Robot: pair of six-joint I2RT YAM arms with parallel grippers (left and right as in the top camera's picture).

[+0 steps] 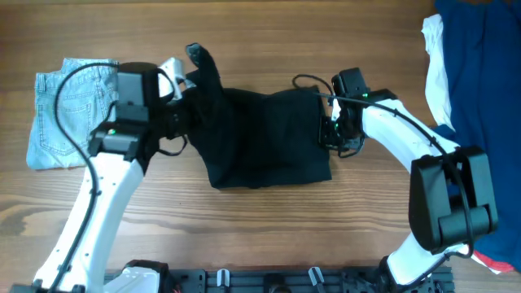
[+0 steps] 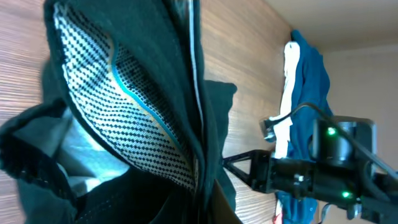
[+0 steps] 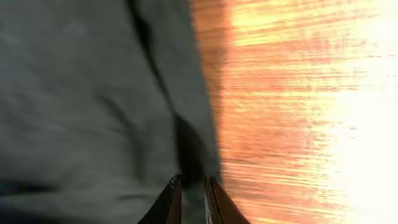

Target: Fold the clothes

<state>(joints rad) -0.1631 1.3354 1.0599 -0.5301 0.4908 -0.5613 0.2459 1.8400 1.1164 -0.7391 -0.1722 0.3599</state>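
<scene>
The table (image 1: 260, 244) carries the black shorts (image 1: 269, 142) at its centre, lying mostly flat. The step in hand appears to be the first fold, with both side edges gripped. The left gripper (image 1: 181, 83) holds the left edge raised, exposing the pale pocket lining (image 2: 124, 106). Fabric hides its fingers, so the clamp is inferred. The right gripper (image 3: 191, 185) is clamped on the right edge, low at the table. The next move probably calls for carrying one edge across onto the other under even tension.

Left gripper (image 1: 184, 81) jaws hidden by black shorts (image 1: 260, 150); right wrist view blurred; blue garment (image 1: 480, 65) cut off at edge
</scene>
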